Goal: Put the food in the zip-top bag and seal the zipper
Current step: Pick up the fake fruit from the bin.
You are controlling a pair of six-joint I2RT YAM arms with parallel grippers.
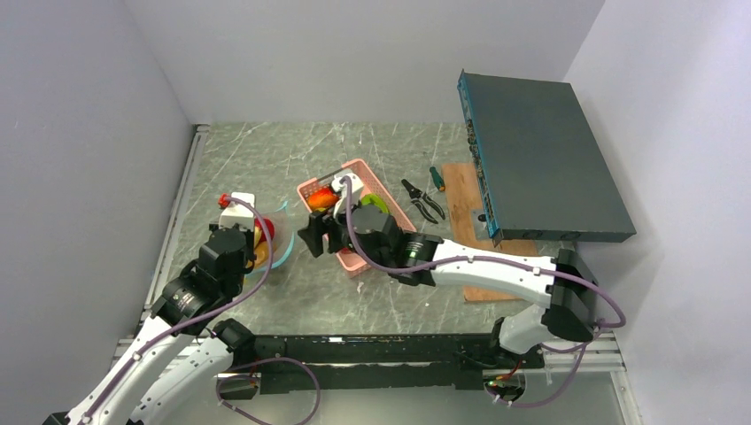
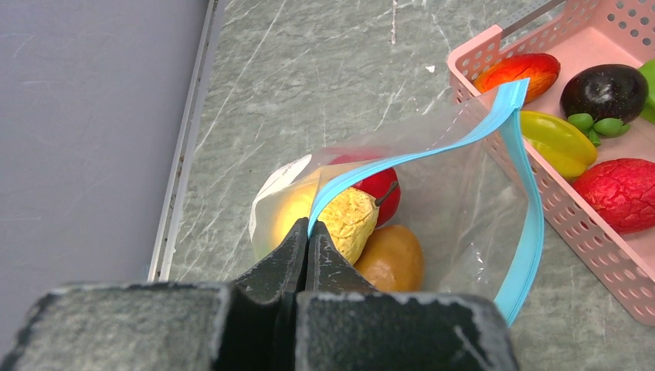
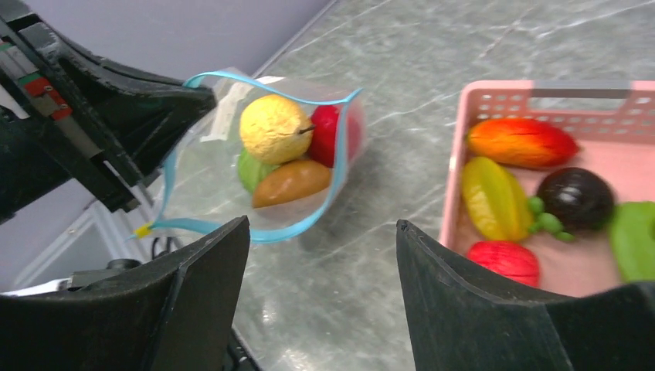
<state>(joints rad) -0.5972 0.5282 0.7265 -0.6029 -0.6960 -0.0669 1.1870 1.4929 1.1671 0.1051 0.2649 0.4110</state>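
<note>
- Left gripper [image 2: 307, 232] was pressed together, pinching the middle of one side of the zipper [image 2: 432, 151] and holding the zip-top bag [image 2: 463, 216] with its mouth gaping
- Bag sat close to the left edge rail [image 2: 184, 154], little room on that side
- Inside it: yellow piece [image 2: 347, 220], red piece [image 2: 384, 189], brown piece [image 2: 391, 261]
- Right gripper [image 3: 320, 224] was spread wide with nothing between the fingers, over the bare table [image 3: 363, 294] strip between bag mouth and pink basket [image 3: 456, 154]
- Basket held more food: orange-red piece [image 3: 521, 141], yellow one [image 3: 494, 197], dark purple one [image 3: 575, 197]
- Pliers [image 1: 423, 199] and wooden board [image 1: 460, 190] crowded the basket's right side
</note>
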